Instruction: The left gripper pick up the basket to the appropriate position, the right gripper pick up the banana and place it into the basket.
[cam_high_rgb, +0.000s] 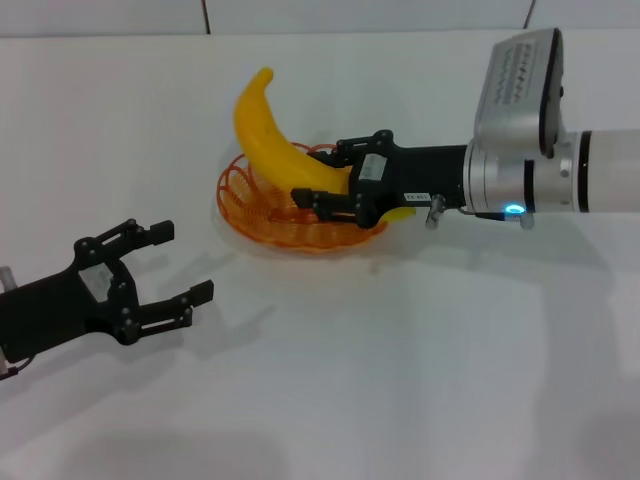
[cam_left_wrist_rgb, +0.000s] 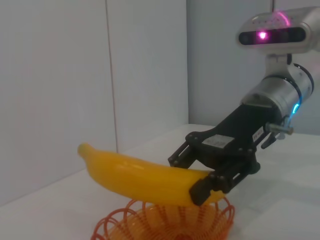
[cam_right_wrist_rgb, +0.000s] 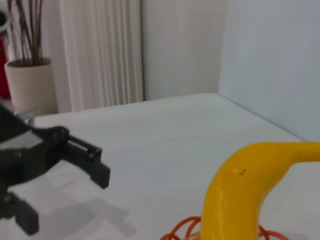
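The orange wire basket (cam_high_rgb: 255, 205) sits on the white table at centre. My right gripper (cam_high_rgb: 318, 176) is shut on the yellow banana (cam_high_rgb: 270, 140) and holds it just above the basket, one end raised to the far left. The left wrist view shows the banana (cam_left_wrist_rgb: 135, 175) above the basket (cam_left_wrist_rgb: 165, 225) with the right gripper (cam_left_wrist_rgb: 195, 175) clamped near its end. My left gripper (cam_high_rgb: 185, 262) is open and empty at the near left, apart from the basket. The right wrist view shows the banana (cam_right_wrist_rgb: 240, 195), the basket rim (cam_right_wrist_rgb: 182, 227) and the left gripper (cam_right_wrist_rgb: 60, 170).
The white table (cam_high_rgb: 400, 380) stretches around the basket. A white wall (cam_left_wrist_rgb: 60, 85) stands behind it. A potted plant (cam_right_wrist_rgb: 27, 75) and curtain stand beyond the table in the right wrist view.
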